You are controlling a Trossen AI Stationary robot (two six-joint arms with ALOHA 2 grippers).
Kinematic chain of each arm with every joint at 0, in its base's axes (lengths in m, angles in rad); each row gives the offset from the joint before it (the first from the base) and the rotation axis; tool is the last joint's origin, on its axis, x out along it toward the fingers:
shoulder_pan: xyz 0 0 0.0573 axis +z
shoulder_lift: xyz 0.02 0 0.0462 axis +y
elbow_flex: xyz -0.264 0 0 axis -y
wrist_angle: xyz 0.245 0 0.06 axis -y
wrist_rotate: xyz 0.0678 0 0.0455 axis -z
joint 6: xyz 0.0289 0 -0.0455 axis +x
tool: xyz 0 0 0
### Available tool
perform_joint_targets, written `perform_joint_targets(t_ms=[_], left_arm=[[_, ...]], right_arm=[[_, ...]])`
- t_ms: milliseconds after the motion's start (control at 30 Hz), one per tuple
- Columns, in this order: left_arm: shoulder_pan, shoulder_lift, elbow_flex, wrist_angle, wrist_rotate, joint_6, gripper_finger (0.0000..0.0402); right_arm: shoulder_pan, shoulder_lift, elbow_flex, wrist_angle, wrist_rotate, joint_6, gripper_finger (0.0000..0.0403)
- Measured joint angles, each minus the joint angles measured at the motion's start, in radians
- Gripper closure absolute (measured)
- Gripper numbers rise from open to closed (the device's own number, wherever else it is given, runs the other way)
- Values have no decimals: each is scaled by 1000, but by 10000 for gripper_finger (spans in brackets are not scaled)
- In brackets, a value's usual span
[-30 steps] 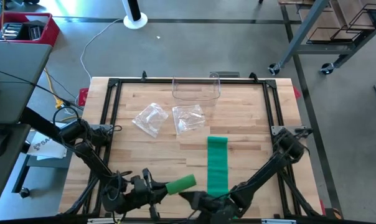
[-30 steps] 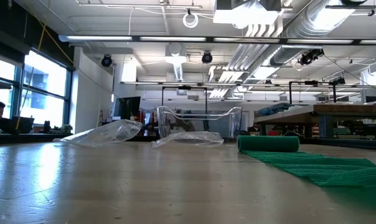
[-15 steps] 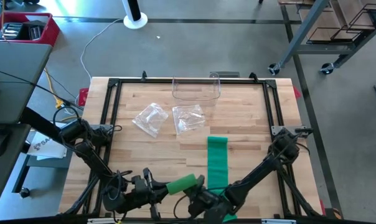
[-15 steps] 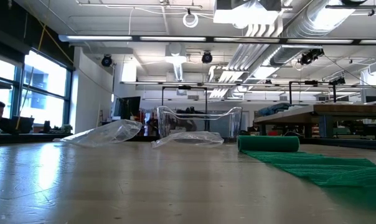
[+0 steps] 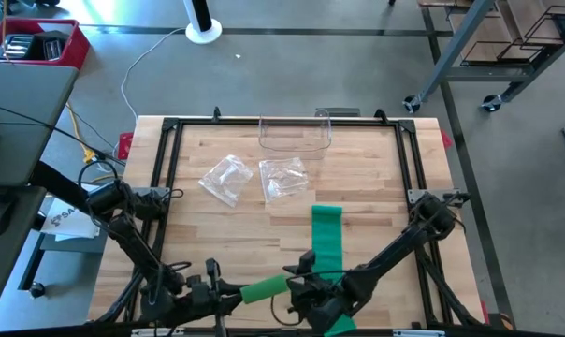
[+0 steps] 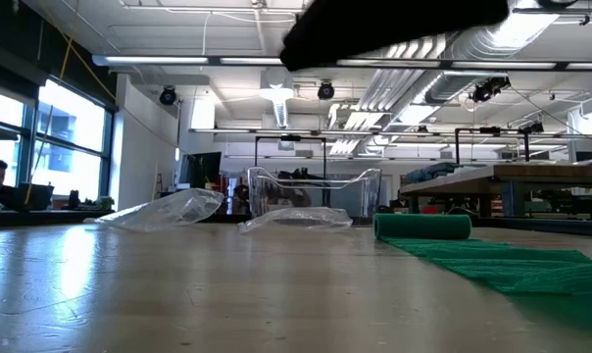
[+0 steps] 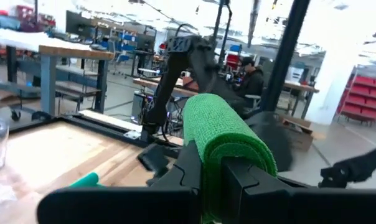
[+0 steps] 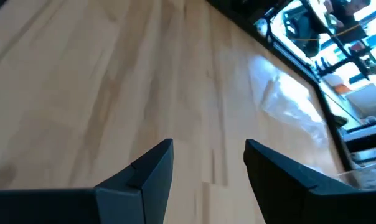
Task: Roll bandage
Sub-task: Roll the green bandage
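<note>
A green bandage strip (image 5: pixel 326 245) lies flat on the wooden table (image 5: pixel 226 234), running from the middle toward the near edge. In the low view its far end (image 6: pixel 422 226) shows as a small roll resting on the table. A second green bandage roll (image 5: pixel 265 288) hangs above the near edge with my left gripper (image 5: pixel 244 295) shut on it. My right gripper (image 5: pixel 299 281) stands open just right of that roll, above bare wood (image 8: pixel 113 93), with nothing between its fingers (image 8: pixel 152 167). My left gripper pinches the green roll by its left end (image 7: pixel 220 155) between the two fingers (image 7: pixel 189 169). The fingers come about level from the table's left and lie along the roll. The roll sticks out past the fingertips toward the right, lifted clear of the table.
Two clear plastic bags (image 5: pixel 225 178) (image 5: pixel 283 178) lie on the far half of the table, and a clear open container (image 5: pixel 295 134) stands at the far edge. A black frame (image 5: pixel 170 126) borders the table. A dark arm part (image 6: pixel 394 25) crosses the top of the low view.
My left gripper has carried the green roll a little toward the near edge, and the roll has rolled with it. My right gripper has rolled about its own axis and sunk toward the table, away from the roll's free end. A dark arm part now shows in the low view.
</note>
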Motion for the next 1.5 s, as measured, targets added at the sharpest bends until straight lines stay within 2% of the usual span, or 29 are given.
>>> perform_joint_targets(t_ms=[100, 267, 367, 467, 567, 633, 733, 833, 900, 967, 1133, 1300, 1500], left_arm=[[-27, 0, 0, 53, 3, 85, 389], [-59, 0, 1, 119, 68, 225, 389], [-64, 0, 1, 140, 121, 290, 389], [-64, 0, 1, 138, 175, 347, 389], [-65, 0, 1, 136, 201, 426, 389], [-74, 0, 1, 135, 202, 499, 389], [-95, 0, 1, 119, 203, 625, 389], [-112, 0, 1, 73, 205, 723, 389], [-114, 0, 6, 9, 207, 787, 389], [-113, 0, 6, -63, 205, 833, 389], [-103, 1, 9, -125, 205, 871, 389], [-103, 1, 9, -118, 216, 883, 389], [-102, 1, 9, -117, 232, 877, 389]], right_arm=[[-12, -57, -178, 239, -93, 1, 213], [-55, -141, -426, 838, -426, 38, 213], [-77, -143, -465, 1150, -525, 65, 213], [-92, -143, -428, 1254, -616, 32, 213], [-89, -144, -348, 1240, -710, -72, 213], [-72, -161, -302, 1149, -707, -140, 213], [-42, -215, -232, 876, -549, -163, 213], [-16, -272, -145, 568, -384, -111, 213], [-6, -289, -84, 416, -367, -56, 213], [2, -290, -24, 338, -384, -27, 213], [9, -286, 41, 302, -488, -21, 213], [7, -277, 42, 310, -479, -57, 213], [7, -224, 42, 452, -469, -187, 213]])
